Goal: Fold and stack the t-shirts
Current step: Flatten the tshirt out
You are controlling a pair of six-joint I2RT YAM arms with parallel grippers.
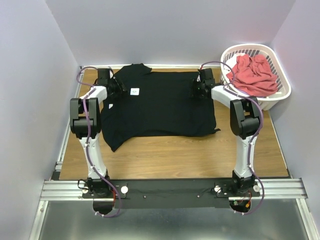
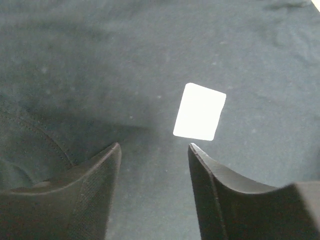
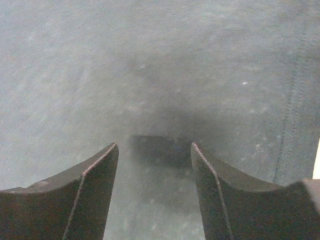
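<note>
A black t-shirt [image 1: 160,105] lies spread flat on the wooden table, collar to the left, with a small white neck tag [image 1: 134,91]. My left gripper [image 1: 119,86] hovers over the collar end; its wrist view shows open jaws just above the black cloth [image 2: 150,75] with the white tag [image 2: 200,111] ahead of the fingertips, nothing between them. My right gripper [image 1: 196,89] is over the shirt's far right corner, open above the cloth [image 3: 150,75] near a stitched hem [image 3: 295,115]. A coral-red t-shirt [image 1: 252,74] lies crumpled in the basket.
The white slotted laundry basket [image 1: 281,80] stands at the back right corner. Purple walls close in the table on three sides. Bare wood [image 1: 190,155] shows in front of the shirt. One sleeve [image 1: 114,140] hangs toward the near left.
</note>
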